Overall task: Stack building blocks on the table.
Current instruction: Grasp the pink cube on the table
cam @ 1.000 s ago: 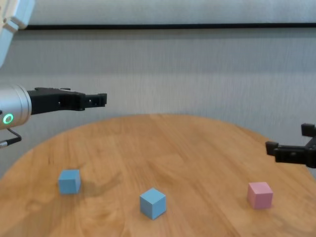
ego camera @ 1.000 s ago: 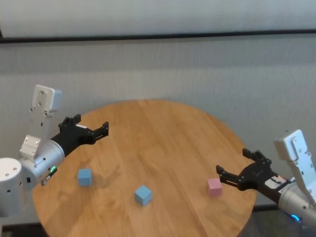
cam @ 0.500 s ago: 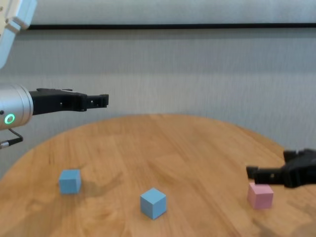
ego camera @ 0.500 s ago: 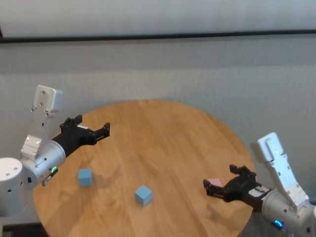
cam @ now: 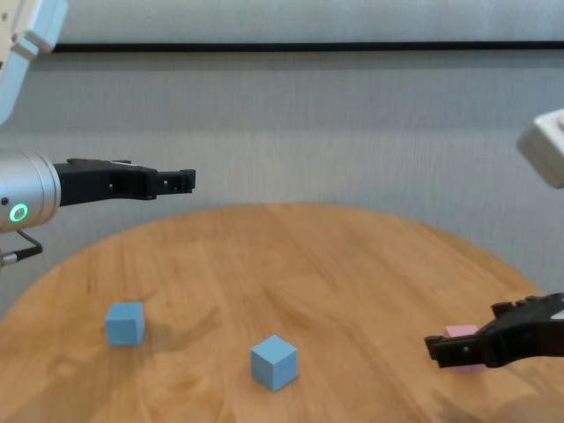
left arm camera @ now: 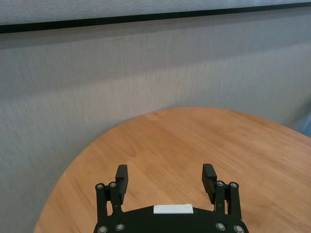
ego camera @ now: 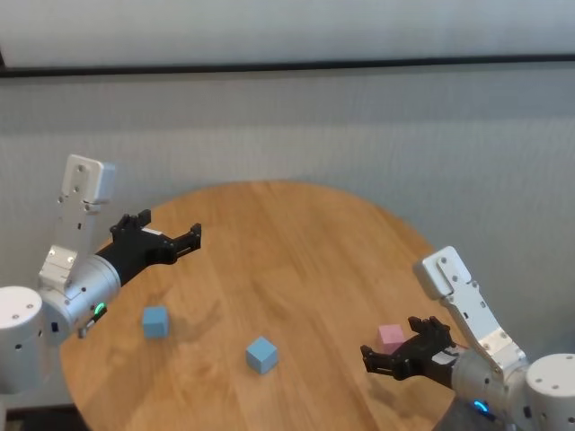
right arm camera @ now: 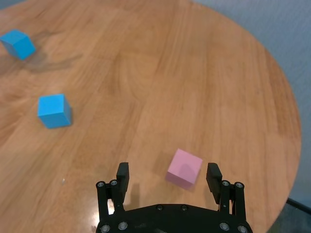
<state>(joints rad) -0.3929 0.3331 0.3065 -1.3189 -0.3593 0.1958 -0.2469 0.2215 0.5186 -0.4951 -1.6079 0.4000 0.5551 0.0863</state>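
Pale pink block point(right arm camera: 184, 167) sits low and right of centre in my right wrist view, on the wood table point(ego camera: 296, 260), and it still lies below the spread fingers of my right gripper point(right arm camera: 169, 180) without either finger touching it. A second ago that gripper hung higher and further toward the right edge of the head view, with the block clear in front of its tips; since then I have swung the arm down and in, so in the chest view my right gripper point(cam: 471, 348) covers most of the pink block point(cam: 460, 333) at the lower right of the frame. To my mind the reach is nearly done and the next thing is to settle lower and close on the cube squarely. The two light blue blocks have not moved: one point(ego camera: 260, 355) sits low and centre in the head view, the other point(ego camera: 154, 321) at lower left. My left gripper point(ego camera: 171, 242) hovers at the left of the frame, fingers spread and holding nothing, above the table and well apart from every block, as it did a second ago
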